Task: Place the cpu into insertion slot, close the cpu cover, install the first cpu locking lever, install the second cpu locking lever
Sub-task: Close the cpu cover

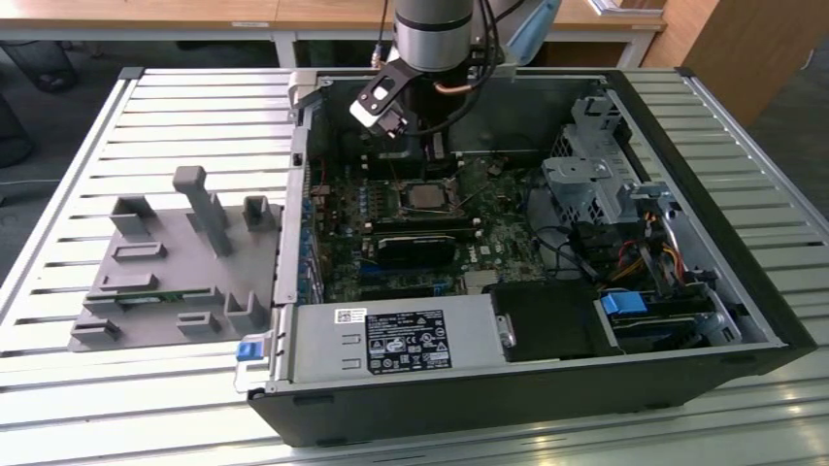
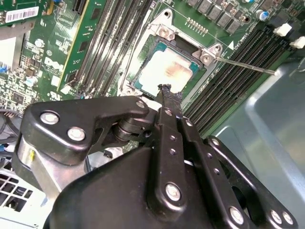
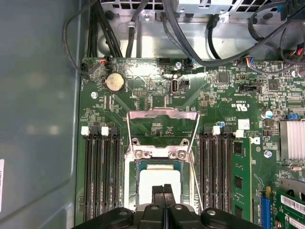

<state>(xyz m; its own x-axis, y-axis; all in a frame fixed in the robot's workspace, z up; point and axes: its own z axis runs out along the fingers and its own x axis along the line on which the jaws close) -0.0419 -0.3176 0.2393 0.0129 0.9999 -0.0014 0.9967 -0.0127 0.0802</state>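
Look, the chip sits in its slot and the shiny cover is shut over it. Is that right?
Not quite. The chip does sit in its slot, but the cover is not shut over it. It is open, swung back off the chip, and the chip's top is bare. The first wrist view shows this.
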